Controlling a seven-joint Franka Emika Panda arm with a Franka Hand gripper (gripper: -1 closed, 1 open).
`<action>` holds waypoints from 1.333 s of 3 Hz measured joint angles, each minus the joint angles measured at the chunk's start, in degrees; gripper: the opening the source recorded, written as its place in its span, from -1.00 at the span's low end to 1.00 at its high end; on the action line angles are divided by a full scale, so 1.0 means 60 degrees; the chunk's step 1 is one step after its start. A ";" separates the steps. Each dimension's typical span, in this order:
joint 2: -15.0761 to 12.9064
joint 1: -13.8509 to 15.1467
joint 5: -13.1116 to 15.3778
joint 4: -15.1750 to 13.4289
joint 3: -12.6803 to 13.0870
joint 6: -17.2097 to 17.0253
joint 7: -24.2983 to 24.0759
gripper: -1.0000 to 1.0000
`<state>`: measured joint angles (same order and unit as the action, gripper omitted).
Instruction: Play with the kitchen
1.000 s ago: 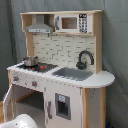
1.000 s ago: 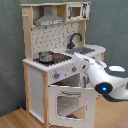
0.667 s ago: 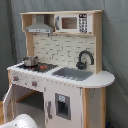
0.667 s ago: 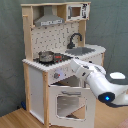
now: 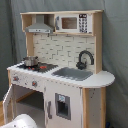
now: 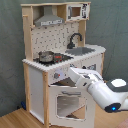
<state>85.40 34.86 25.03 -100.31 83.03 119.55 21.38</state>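
**Arm reaches to the kitchen's front panel**

The kitchen (image 5: 60, 65) stands on a wood floor before a grey curtain (image 5: 116, 45). Relative to its grey sink (image 5: 73, 74): the black faucet (image 5: 84, 59) rises just behind it, the stovetop (image 6: 52, 58) lies beside it carrying a small metal pot (image 6: 45, 56), the range hood (image 6: 48, 19) and microwave (image 5: 70, 23) sit above, and the windowed oven door (image 6: 67, 102) hangs below the stovetop. In the second exterior view the white arm (image 6: 102, 92) stretches to the knob panel under the stovetop; the gripper (image 6: 73, 74) lies against that panel, and it is released.
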 joint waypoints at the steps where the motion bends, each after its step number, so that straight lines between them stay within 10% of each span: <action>1: -0.0005 -0.0247 0.0000 -0.0014 0.0584 0.0628 -0.0521 1.00; 4: -0.0062 -0.1900 -0.0063 -0.1575 0.1579 0.0601 -0.2505 1.00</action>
<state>85.03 23.46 24.65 -109.76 92.51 123.16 6.35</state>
